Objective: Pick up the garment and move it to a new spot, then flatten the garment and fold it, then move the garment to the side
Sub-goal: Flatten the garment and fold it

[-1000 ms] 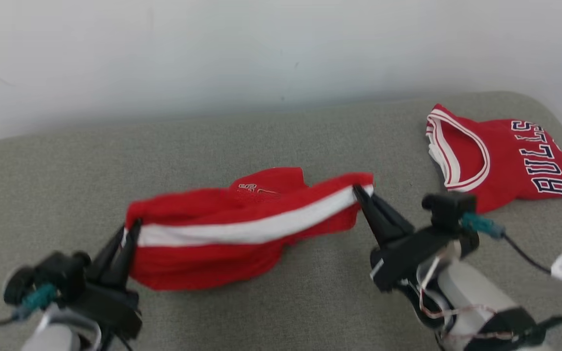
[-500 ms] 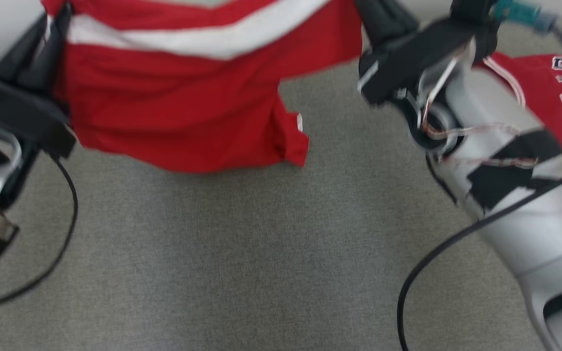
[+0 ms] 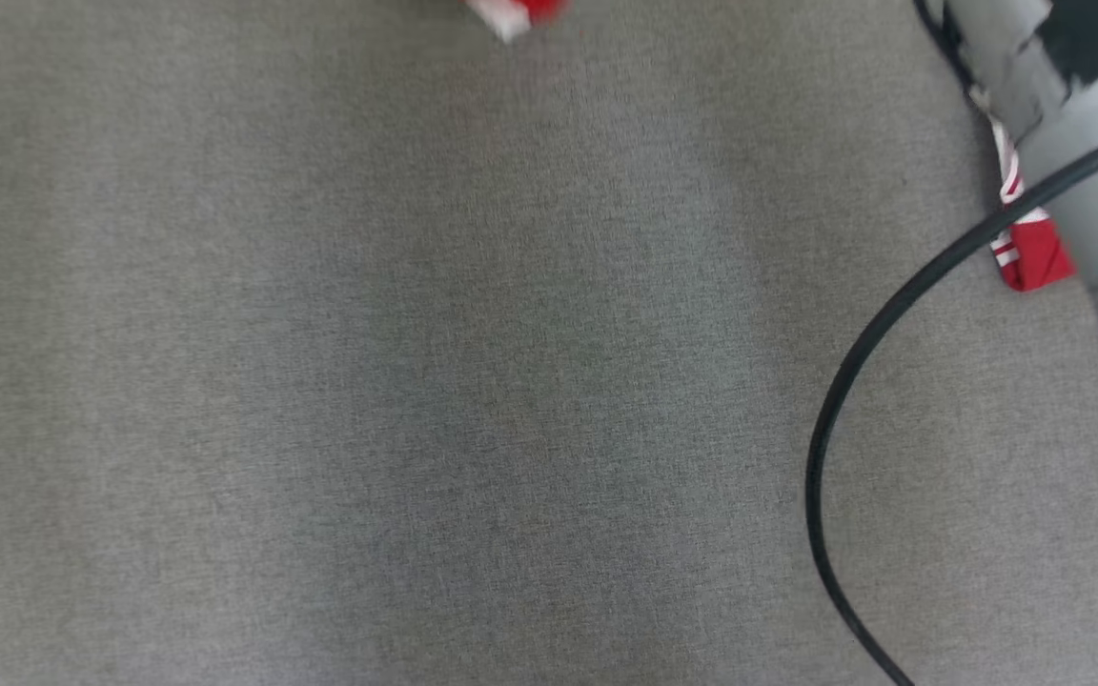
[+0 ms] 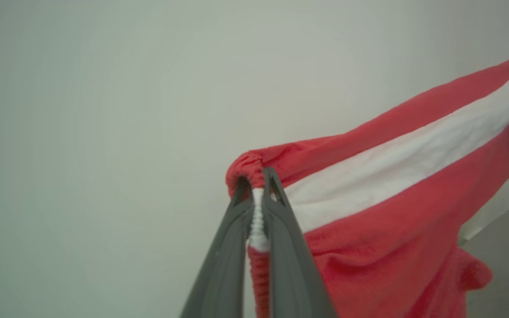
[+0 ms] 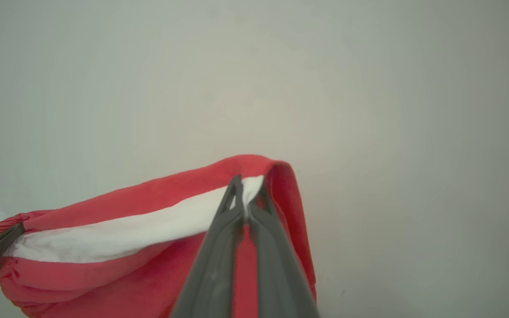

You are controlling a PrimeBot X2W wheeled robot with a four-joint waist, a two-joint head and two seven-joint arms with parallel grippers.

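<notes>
Between left hand (image 4: 256, 176) and right hand (image 5: 248, 183), lifted off the grey woven worktop (image 3: 396, 381), hangs the garment (image 4: 396, 207): soft red knit, broad white band, long axis running hand to hand. Grips: left hand clamped on one gathered end, cloth stretching toward 2 o'clock; right hand pinching the other end, cloth trailing toward 8 o'clock. Both arms equally near; lowering likely needs level hands.

Grey fabric surface (image 3: 416, 381); red-white jersey (image 3: 1035, 259) lying at right, partly hidden.
</notes>
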